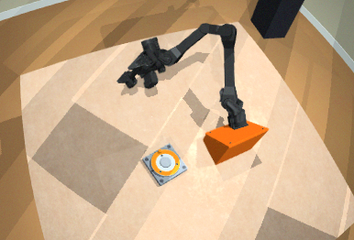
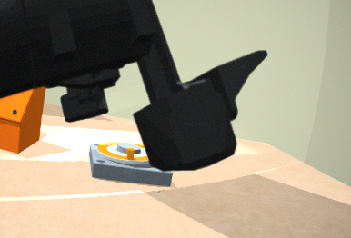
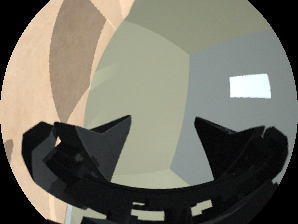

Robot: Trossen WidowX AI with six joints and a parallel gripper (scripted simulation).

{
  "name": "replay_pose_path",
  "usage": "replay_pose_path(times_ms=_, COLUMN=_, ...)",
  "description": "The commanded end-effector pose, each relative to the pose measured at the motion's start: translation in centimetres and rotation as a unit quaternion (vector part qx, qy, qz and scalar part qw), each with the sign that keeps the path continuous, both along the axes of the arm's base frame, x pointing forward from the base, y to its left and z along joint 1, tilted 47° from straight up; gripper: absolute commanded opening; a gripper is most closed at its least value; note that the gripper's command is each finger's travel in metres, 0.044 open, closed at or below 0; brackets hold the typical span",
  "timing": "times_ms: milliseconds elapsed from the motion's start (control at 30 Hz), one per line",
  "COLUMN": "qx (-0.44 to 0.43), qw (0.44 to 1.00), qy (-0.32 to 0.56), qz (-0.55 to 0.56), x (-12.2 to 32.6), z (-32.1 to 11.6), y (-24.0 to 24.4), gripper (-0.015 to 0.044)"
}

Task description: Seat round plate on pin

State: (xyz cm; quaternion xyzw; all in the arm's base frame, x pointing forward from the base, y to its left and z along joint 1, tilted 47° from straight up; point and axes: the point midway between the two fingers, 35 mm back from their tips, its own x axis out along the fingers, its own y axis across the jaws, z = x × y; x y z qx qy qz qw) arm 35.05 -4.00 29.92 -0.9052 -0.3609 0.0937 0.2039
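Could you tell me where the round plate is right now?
In the top view, the plate sits on its grey base, low centre, left of the arm's orange mount.

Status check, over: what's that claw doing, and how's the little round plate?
End effector open, holding nothing, far from the plate. Plate on grey base, untouched. Nothing between them.

The base (image 1: pixel 164 163) lies on the table (image 1: pixel 92 112) in the near middle of the top view. The round plate (image 1: pixel 166 162) sits on the base, around the post (image 1: pixel 165 162) at its centre. The plate's tab (image 2: pixel 131 152) stands up at the plate's rim in the exterior view. The arm's mount (image 1: pixel 235 142) stands just right of the base, apart from it. From the mount the arm reaches far and then left. The gripper (image 1: pixel 138 78) hangs far from the base and left of it, well apart from the plate, jaws spread with nothing between them.
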Motion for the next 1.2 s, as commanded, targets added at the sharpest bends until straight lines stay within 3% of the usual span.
replay_pose_path(times_ms=0, qx=0.008, qw=1.0, qy=0.01, qz=-0.003, x=0.2, z=-0.1, y=0.0, gripper=0.0374)
replay_pose_path(times_ms=100, qx=0.114, qw=0.982, qy=0.147, qz=-0.043, x=2.5, z=-2.3, y=0.8, gripper=0.0295)
replay_pose_path(times_ms=233, qx=0.267, qw=0.882, qy=0.365, qz=-0.13, x=5.4, z=-7.1, y=2.7, gripper=0.019)
replay_pose_path(times_ms=300, qx=0.287, qw=0.86, qy=0.396, qz=-0.147, x=5.7, z=-8.0, y=3.0, gripper=0.0137)
replay_pose_path(times_ms=500, qx=0.415, qw=0.609, qy=0.594, qz=-0.323, x=6.2, z=-16.0, y=6.3, gripper=0.0)
replay_pose_path(times_ms=567, qx=0.423, qw=0.579, qy=0.605, qz=-0.344, x=6.0, z=-16.8, y=6.7, gripper=0.0)
replay_pose_path(times_ms=767, qx=0.464, qw=0.349, qy=0.615, qz=-0.533, x=3.0, z=-22.8, y=8.8, gripper=0.0)
replay_pose_path(times_ms=833, qx=0.467, qw=0.326, qy=0.607, qz=-0.555, x=2.6, z=-23.3, y=8.9, gripper=0.0)
replay_pose_path(times_ms=1000, qx=0.483, qw=0.195, qy=0.488, qz=-0.701, x=-1.2, z=-26.2, y=9.5, gripper=0.0)
replay_pose_path(times_ms=1167, qx=0.5, qw=0.157, qy=0.368, qz=-0.768, x=-3.5, z=-26.7, y=9.4, gripper=0.0)
